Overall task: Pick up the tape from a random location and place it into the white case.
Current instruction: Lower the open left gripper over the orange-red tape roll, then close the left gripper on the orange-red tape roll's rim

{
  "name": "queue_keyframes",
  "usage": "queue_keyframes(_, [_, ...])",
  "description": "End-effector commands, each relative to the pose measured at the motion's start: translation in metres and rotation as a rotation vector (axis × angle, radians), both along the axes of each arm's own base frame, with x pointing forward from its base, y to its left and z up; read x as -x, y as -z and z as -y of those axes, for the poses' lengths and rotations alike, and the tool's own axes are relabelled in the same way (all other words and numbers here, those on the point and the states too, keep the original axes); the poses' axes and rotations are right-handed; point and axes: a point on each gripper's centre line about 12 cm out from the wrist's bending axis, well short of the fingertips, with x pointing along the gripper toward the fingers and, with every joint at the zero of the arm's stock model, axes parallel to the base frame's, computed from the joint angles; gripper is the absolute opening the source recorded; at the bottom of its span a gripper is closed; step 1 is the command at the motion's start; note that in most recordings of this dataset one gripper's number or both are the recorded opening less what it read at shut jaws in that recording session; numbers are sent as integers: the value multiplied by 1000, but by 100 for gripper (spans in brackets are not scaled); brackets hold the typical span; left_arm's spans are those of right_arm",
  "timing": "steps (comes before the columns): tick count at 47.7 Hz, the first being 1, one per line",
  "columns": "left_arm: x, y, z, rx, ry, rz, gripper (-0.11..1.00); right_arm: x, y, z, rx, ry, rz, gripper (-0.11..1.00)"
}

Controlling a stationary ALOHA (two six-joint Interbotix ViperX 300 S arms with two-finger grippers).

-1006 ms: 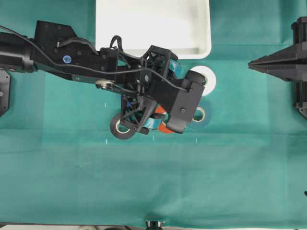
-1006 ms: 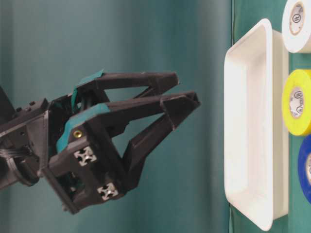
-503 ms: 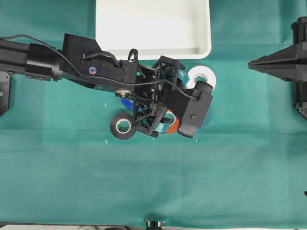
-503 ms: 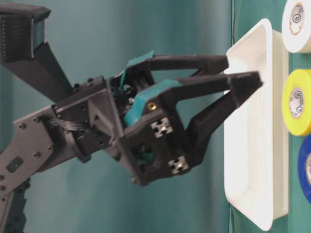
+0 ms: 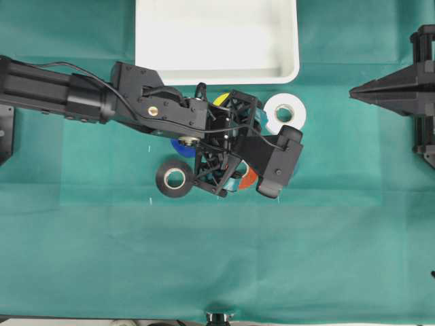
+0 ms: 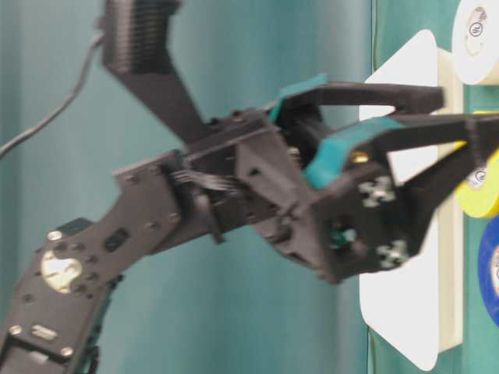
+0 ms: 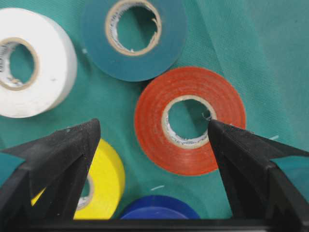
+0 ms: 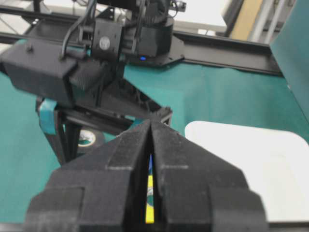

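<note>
L gripper fingers spread wide, empty; tape lies flat toward 1 o'clock, R finger over its lower-right rim.

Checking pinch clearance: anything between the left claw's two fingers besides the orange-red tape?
Left wrist view: between the left claw fingers lie most of the orange-red tape, bare green cloth and the edge of the yellow roll.

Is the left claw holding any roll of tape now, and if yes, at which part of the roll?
Nothing is held. The left claw stands open above the orange-red tape, which lies flat on the cloth.
</note>
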Motion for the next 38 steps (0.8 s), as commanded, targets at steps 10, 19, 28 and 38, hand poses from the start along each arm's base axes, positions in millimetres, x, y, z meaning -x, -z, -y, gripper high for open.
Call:
queue_keyframes(10, [-3, 16, -7, -3, -12, -7, 99, -3, -8, 0, 0, 0, 17, 0])
queue_keyframes(19, [-5, 31, -12, -5, -22, -20, 99, -4, -6, 0, -1, 0, 8, 0])
queue_keyframes(28, [-3, 34, -16, -5, -31, -29, 99, -4, -5, 0, -1, 2, 6, 0])
queue_keyframes(38, [-3, 34, -16, -5, -31, -30, 99, -4, -5, 0, -1, 0, 6, 0])
